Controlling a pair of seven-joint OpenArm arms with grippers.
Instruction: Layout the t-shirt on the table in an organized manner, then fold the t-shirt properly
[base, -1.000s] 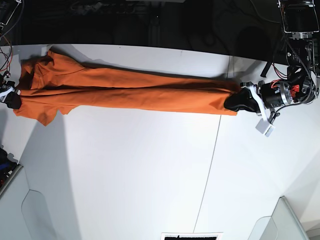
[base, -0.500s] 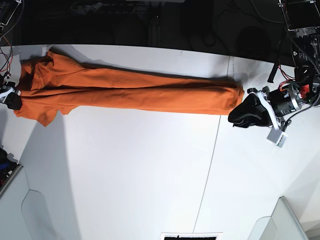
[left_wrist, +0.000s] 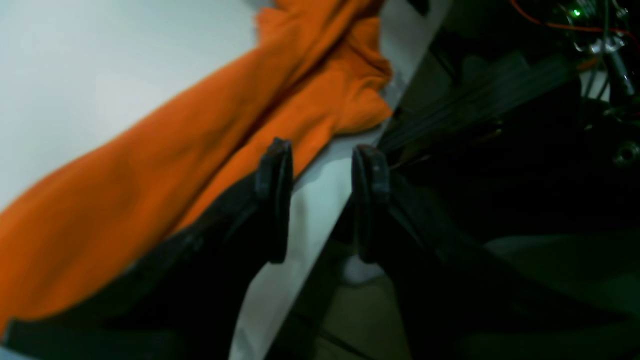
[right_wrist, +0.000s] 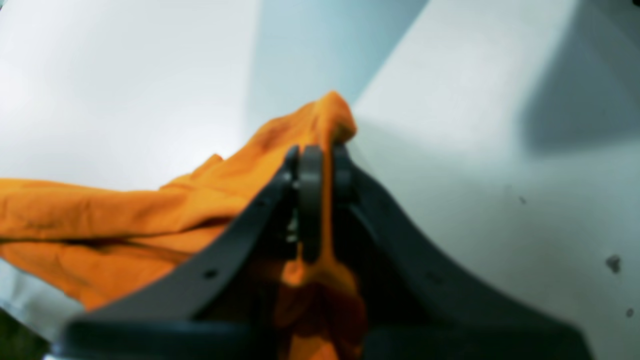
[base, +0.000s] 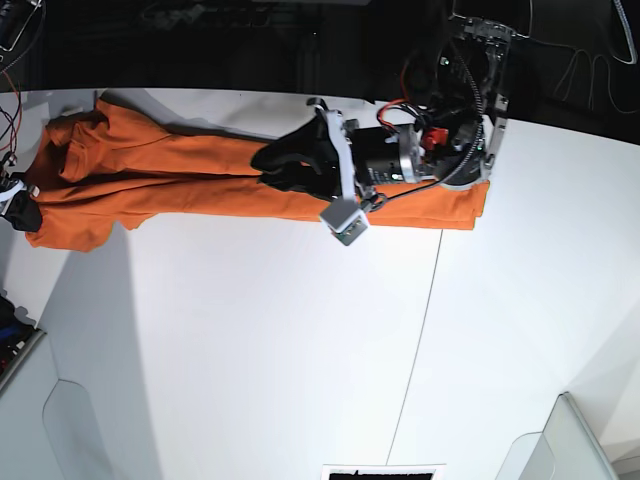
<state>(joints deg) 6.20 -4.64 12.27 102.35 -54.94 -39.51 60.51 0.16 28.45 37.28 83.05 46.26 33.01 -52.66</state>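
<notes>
orange cloth, the t-shirt (base: 200, 175), lies pulled into one long narrow band along the far side of the bench (base: 300, 350), not spread flat. the right fingers (right_wrist: 315, 200) pinch its end tightly. the left fingers (left_wrist: 320, 200) stand apart and empty above its middle, the cloth beside them. i judge the layout is unfinished, and no fold is made.

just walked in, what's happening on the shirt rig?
Two-arm robot working an orange t-shirt that lies stretched in a long band along the far side of the white table. The right gripper is shut on a pinch of fabric at one end of it. The left gripper is open with nothing between its jaws, and that arm reaches over the middle of the shirt. Not yet spread flat or folded.
</notes>
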